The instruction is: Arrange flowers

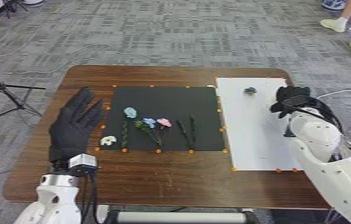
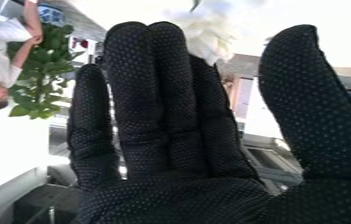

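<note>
Left hand (image 1: 72, 127) raised above the table's (image 1: 198, 187) near left part, I had its fingers straight and spread, grasping nothing; keeping it off the flowers was right while my other arm worked.

Next came the black mat (image 1: 167, 95), with the white flower (image 1: 108, 140) at its near left corner, best pinched low under the petals. The pale blue-green flower (image 1: 131, 112) lay farther up. The blue flower (image 1: 149, 121) and the pink flower (image 1: 164, 122) were close together, so I judged they wanted parting by their stems before any lift, lest one drag the other. Two green stems (image 1: 183, 134) (image 1: 193, 131) called for a fine pinch.

On the white sheet (image 1: 260, 130) lay a small dark bluish flower (image 1: 250, 91), near its far edge. Right hand (image 1: 294, 97) beside it was released, fingers straight, thumb apart. A pale bloom (image 2: 209, 35) showed by its fingertips; I couldn't tell if they touched. A slow, low approach and a soft pinch seemed wisest.
</note>
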Action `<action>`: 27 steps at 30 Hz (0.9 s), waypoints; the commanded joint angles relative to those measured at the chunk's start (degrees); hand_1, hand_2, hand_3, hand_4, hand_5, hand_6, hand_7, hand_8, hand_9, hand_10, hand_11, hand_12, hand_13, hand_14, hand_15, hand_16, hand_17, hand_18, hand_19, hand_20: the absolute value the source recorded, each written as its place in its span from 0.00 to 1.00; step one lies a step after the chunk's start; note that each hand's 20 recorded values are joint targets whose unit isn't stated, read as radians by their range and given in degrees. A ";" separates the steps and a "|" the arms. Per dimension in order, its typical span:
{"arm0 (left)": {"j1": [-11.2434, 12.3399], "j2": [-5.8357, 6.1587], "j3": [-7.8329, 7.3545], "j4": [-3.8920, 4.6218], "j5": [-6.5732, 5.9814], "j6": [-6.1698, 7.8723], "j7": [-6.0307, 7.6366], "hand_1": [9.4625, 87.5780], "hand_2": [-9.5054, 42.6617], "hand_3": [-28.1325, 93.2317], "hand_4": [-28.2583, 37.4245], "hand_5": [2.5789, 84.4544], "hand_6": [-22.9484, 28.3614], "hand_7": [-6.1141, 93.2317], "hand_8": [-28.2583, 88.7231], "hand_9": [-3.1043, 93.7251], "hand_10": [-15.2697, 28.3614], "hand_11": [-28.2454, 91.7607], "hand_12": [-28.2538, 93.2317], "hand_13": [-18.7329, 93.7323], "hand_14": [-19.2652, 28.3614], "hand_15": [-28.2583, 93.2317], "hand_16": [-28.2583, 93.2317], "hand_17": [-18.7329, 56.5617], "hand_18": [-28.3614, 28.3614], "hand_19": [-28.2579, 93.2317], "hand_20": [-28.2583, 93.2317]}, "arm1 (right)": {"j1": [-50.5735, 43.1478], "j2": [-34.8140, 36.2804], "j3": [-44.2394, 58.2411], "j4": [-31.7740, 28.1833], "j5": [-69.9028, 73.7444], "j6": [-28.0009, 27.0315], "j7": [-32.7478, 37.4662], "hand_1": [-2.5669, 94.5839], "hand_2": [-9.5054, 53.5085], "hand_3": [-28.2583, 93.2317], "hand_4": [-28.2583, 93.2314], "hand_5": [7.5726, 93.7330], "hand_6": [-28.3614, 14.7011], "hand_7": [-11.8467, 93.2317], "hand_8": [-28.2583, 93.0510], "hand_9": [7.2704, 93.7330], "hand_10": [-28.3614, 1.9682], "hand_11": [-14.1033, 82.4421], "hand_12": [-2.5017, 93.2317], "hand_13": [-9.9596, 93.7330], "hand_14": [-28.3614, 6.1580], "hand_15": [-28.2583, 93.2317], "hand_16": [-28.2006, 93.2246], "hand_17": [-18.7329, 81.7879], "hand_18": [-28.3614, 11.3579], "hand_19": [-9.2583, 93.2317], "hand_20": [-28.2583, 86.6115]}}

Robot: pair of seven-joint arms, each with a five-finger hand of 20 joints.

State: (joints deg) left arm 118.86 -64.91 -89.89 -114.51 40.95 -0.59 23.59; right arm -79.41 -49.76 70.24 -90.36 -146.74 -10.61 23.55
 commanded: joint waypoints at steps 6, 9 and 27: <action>-0.38 -0.52 -0.28 -0.02 -0.07 -0.05 0.41 0.18 0.07 0.80 0.00 0.29 0.50 0.30 0.14 0.26 0.60 0.37 0.36 0.34 0.72 0.35 0.28 0.07 0.87 0.56 0.29 | 2.95 -1.29 -4.01 3.34 -6.33 6.54 -0.16 0.37 0.00 0.93 0.00 0.53 0.67 0.43 0.09 0.59 0.60 0.53 0.28 0.64 0.62 0.74 0.40 0.41 0.25 0.81 0.55; 0.04 -0.64 -0.53 -0.25 -0.08 0.08 0.44 0.18 0.07 0.80 0.00 0.29 0.50 0.30 0.14 0.26 0.60 0.37 0.36 0.34 0.72 0.35 0.28 0.07 0.87 0.56 0.29 | 2.88 -0.65 -3.98 2.71 -6.07 8.53 0.14 0.35 0.00 0.93 0.00 0.51 0.65 0.44 0.09 0.56 0.58 0.52 0.28 0.61 0.61 0.74 0.40 0.40 0.24 0.80 0.55; 0.27 -0.47 -0.42 -0.23 0.07 -0.74 0.66 0.18 0.07 0.80 0.00 0.29 0.50 0.30 0.14 0.26 0.60 0.37 0.36 0.34 0.72 0.35 0.28 0.07 0.87 0.56 0.29 | 4.51 -0.79 -4.23 4.03 -6.80 0.26 -0.06 0.30 0.00 0.94 0.00 0.23 0.44 0.30 0.15 0.22 0.45 0.38 0.25 0.38 0.49 0.76 0.32 0.32 0.21 0.76 0.56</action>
State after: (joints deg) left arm 118.56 -65.05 -90.19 -114.49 40.94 -0.65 23.81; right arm -76.12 -50.12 65.64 -86.91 -153.30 -1.81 23.04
